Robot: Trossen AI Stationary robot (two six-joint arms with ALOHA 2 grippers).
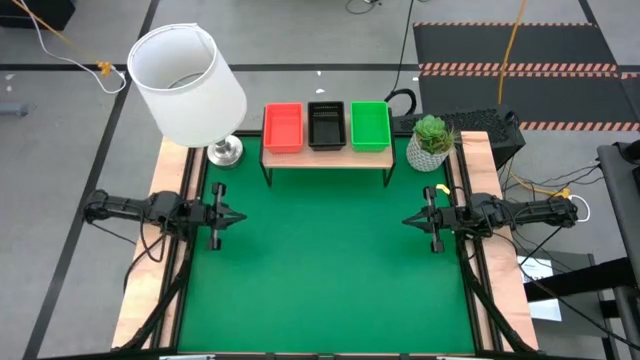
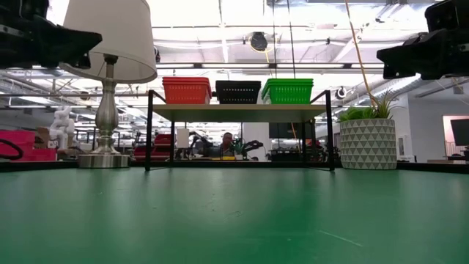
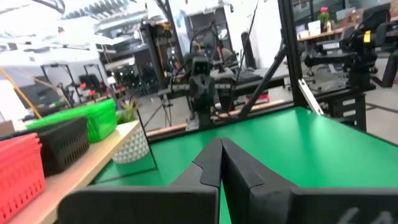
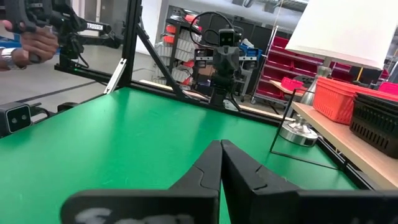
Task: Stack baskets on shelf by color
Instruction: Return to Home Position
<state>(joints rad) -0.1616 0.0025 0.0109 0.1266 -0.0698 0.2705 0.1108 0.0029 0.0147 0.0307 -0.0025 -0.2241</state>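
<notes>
Nearest, across the lower half of the high view: open green bench (image 1: 320, 285) between pale wooden side rails.

At mid-height on the left edge of the bench: left tool (image 1: 232, 217), fingers pressed together to a point, gripping nothing, aimed toward the middle. Same pinched tips low and central in the left wrist view (image 3: 221, 142).

Opposite, at mid-height on the right edge: right tool (image 1: 410, 221), likewise narrowed to nothing, empty, aimed back at its partner. Tips meeting low and central in the right wrist view too (image 4: 221, 143). Both well apart from each other and from the shelf, raised above the bench in the low view.

Farther back, upper centre of the high view: shelf (image 1: 325, 156), wooden top on thin black legs. On it, side by side in one row: orange-red baskets (image 1: 283, 127) at the left, black baskets (image 1: 326, 124) in the middle, green baskets (image 1: 370, 125) at the right. Each colour in its own place; number per stack not readable.

Just left of the shelf: lamp (image 1: 187, 85) with white shade and silvery base. Just right of the shelf: potted plant (image 1: 431, 143) in a patterned white pot.

Beyond the bench, upper left of the right wrist view: a person's hand (image 4: 31, 40).
</notes>
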